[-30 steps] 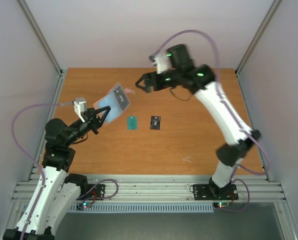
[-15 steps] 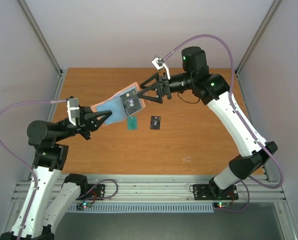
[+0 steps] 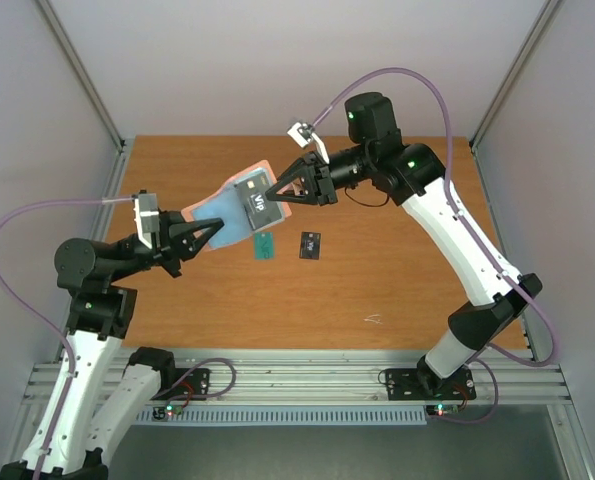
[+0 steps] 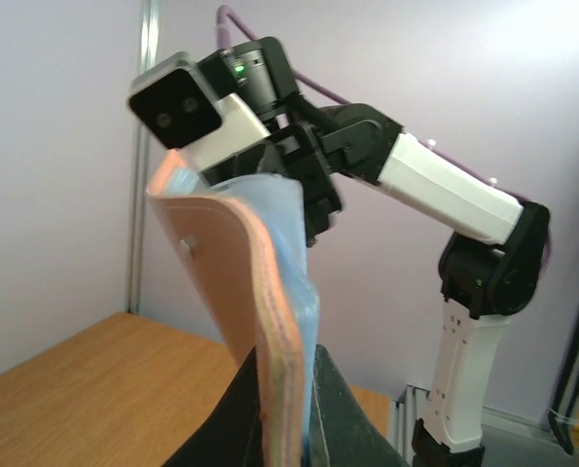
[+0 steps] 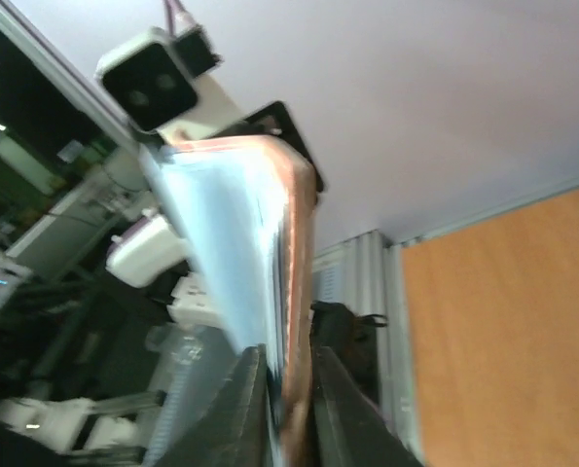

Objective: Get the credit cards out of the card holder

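Note:
The card holder [image 3: 227, 208] hangs open in the air above the table's left half, pink outside and pale blue inside. My left gripper [image 3: 209, 228] is shut on its near end; in the left wrist view the holder [image 4: 221, 263] rises from between the jaws of the left gripper [image 4: 287, 368]. A dark credit card [image 3: 258, 206] lies in its upper pocket. My right gripper [image 3: 280, 196] is shut on the holder's far edge, and the right wrist view shows the pink rim [image 5: 294, 292] pinched in the right gripper [image 5: 289, 370]. A teal card [image 3: 265, 245] and a black card [image 3: 310, 245] lie on the table.
The wooden table [image 3: 397, 280] is walled in by pale panels with metal posts [image 3: 87, 80] at the back corners. A small white scrap [image 3: 374, 320] lies near the front. Purple cables loop above both arms.
The left arm swung the holder higher. The right gripper came in open from the right, reached the holder's far edge and shut on it.

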`<state>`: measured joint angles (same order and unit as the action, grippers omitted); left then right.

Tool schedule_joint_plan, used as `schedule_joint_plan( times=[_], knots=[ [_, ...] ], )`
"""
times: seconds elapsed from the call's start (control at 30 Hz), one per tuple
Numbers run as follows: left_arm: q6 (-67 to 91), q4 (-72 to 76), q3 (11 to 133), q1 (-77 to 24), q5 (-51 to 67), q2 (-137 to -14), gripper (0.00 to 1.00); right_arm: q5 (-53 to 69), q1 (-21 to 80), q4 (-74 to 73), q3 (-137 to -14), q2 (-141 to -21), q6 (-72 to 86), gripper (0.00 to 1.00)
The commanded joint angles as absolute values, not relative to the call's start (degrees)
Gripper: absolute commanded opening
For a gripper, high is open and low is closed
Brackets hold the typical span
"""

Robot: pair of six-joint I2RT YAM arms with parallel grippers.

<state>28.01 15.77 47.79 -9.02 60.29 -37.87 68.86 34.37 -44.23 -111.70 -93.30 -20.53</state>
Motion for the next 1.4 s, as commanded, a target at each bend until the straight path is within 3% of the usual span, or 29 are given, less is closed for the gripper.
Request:
schedule_joint_plan(
  times=[0.0, 0.03, 0.13, 0.2, 0.37, 0.53, 0.63, 0.77, 0.87, 1.37],
  knots=[
    [28.5, 18.5, 47.3, -9.0, 55.3, -36.6, 0.00, 70.6, 35.3, -46.4, -114.6, -93.7, -20.6, 0.02],
    [28.6, 17.9, 46.6, -9.0, 52.5, -36.4, 0.03, 69.7, 35.3, -46.6, -114.4, -93.6, -20.7, 0.01],
    [28.4, 13.4, 44.4, -8.8, 41.2, -35.5, 0.32, 64.3, 34.8, -46.7, -114.4, -93.2, -19.9, 0.01],
    [27.6, 7.5, 43.2, -8.6, 31.1, -35.1, 0.42, 58.8, 34.1, -47.4, -114.6, -93.1, -19.0, 0.01],
    [25.5, -9.0, 41.7, -8.4, 2.5, -35.4, 0.44, 34.9, 33.9, -52.5, -116.4, -94.1, -14.7, 0.01],
    [18.4, -7.7, 40.1, -8.4, 8.9, -34.5, 0.43, 10.5, 37.3, -58.0, -118.6, -95.7, -10.1, 0.01],
    [20.2, -1.2, 39.5, -8.4, 20.9, -34.6, 0.34, 3.0, 40.8, -58.2, -119.0, -96.4, -9.3, 0.01],
    [28.6, 13.4, 38.6, -8.9, 36.1, -37.1, 0.32, 5.9, 42.9, -55.9, -119.7, -97.8, -9.7, 0.01],
    [32.9, 14.4, 38.9, -10.7, 39.1, -38.8, 0.35, 10.7, 44.5, -53.9, -120.2, -99.0, -11.4, 0.01],
    [42.7, 10.1, 37.0, -13.2, 30.8, -39.9, 0.37, 33.9, 45.3, -43.2, -114.8, -96.9, -14.2, 0.01]
  ],
)
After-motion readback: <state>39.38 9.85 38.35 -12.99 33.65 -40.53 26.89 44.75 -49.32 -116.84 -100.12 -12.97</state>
